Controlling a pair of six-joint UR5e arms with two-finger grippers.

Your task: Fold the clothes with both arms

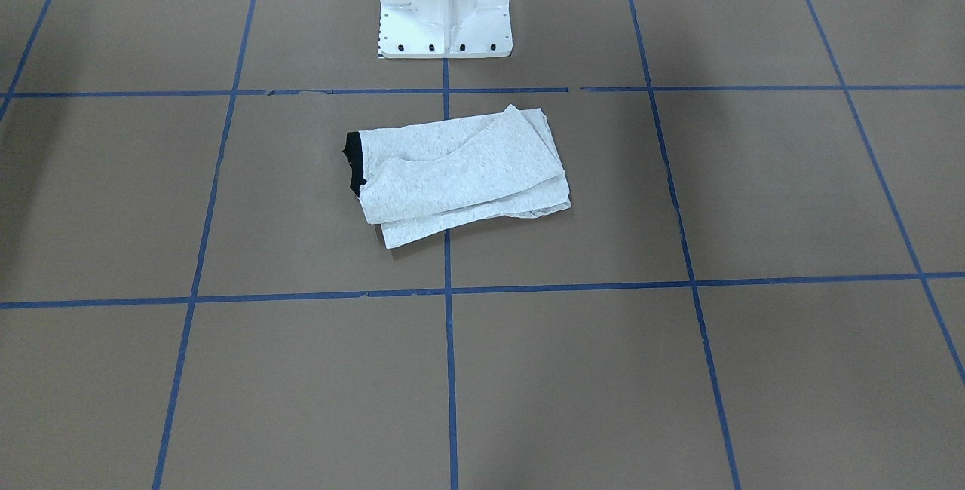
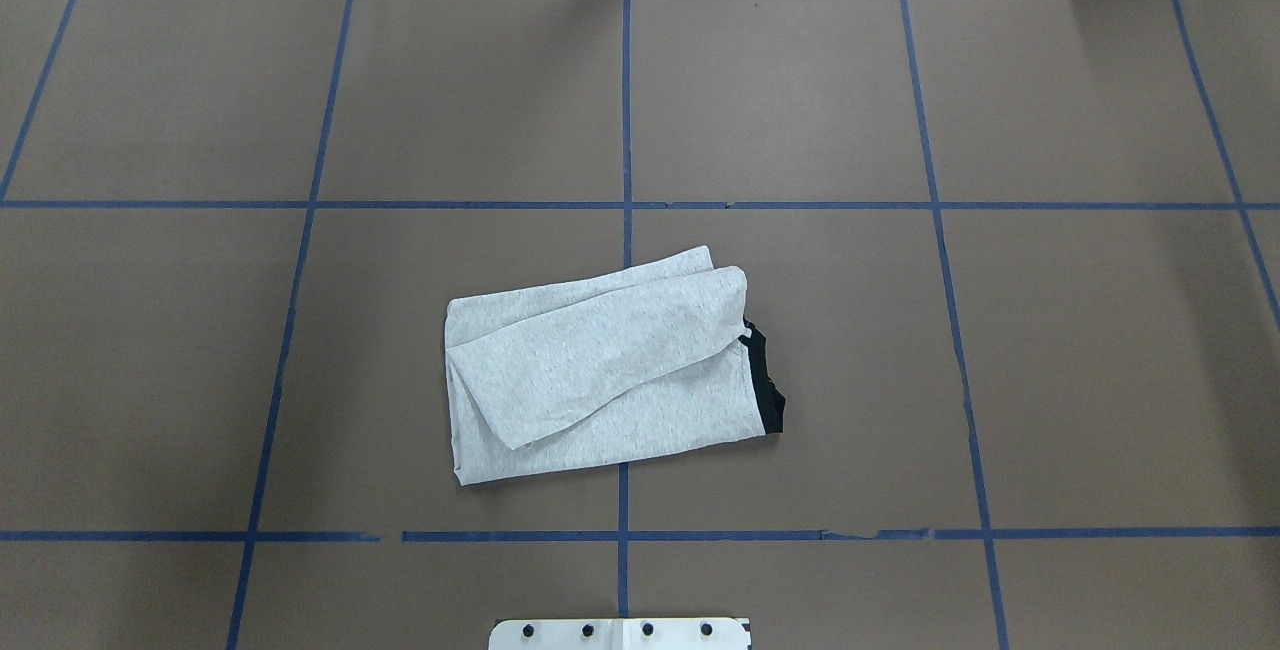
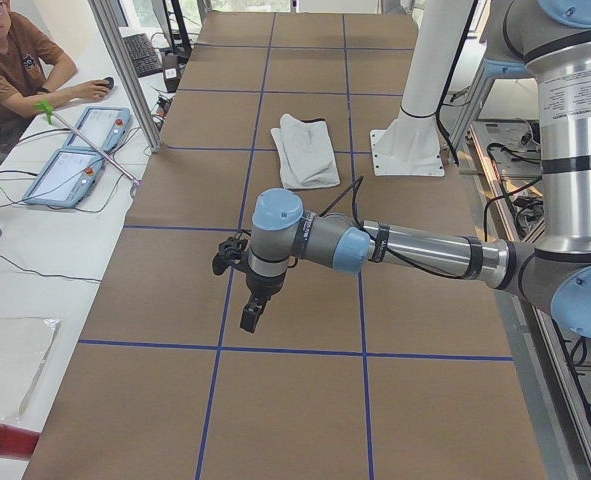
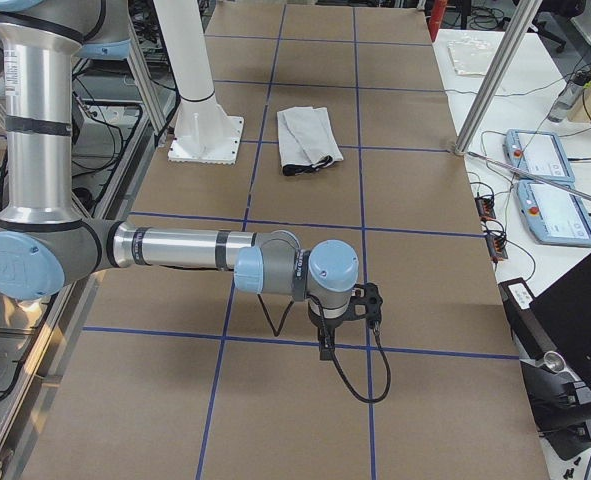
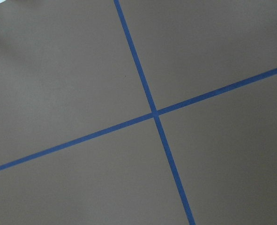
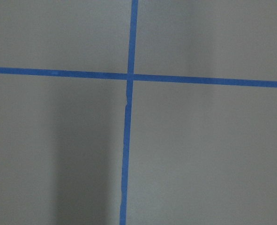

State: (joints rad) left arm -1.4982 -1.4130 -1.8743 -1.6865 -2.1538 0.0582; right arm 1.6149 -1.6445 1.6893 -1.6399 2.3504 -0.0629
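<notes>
Spanning every view, a brown surface (image 2: pixel 1100 380) is seen divided into large squares by blue tape lines (image 2: pixel 627 130). The left arm (image 3: pixel 415 248) is stretched out low over the robot's left end of it, and the right arm (image 4: pixel 175 247) is stretched out likewise over the opposite end, both well apart from the garment. A white pedestal (image 1: pixel 445 7) is bolted at the robot's edge, on the central tape line. The grey T-shirt (image 2: pixel 600 380) is laid near this pedestal as a folded, roughly rectangular bundle straddling that central line, plain side up, with one flap turned diagonally across its top and the lower layers showing along the far edge. The left pincer (image 3: pixel 250 318) is pointed down above a tape line, touching nothing; whether it is released or clenched cannot be told. The same is true of the right pincer (image 4: pixel 325 350), hung above a tape line. The black collar (image 2: pixel 765 395) is exposed at the bundle's end toward the robot's right. In both wrist views only a tape crossing is shown.
</notes>
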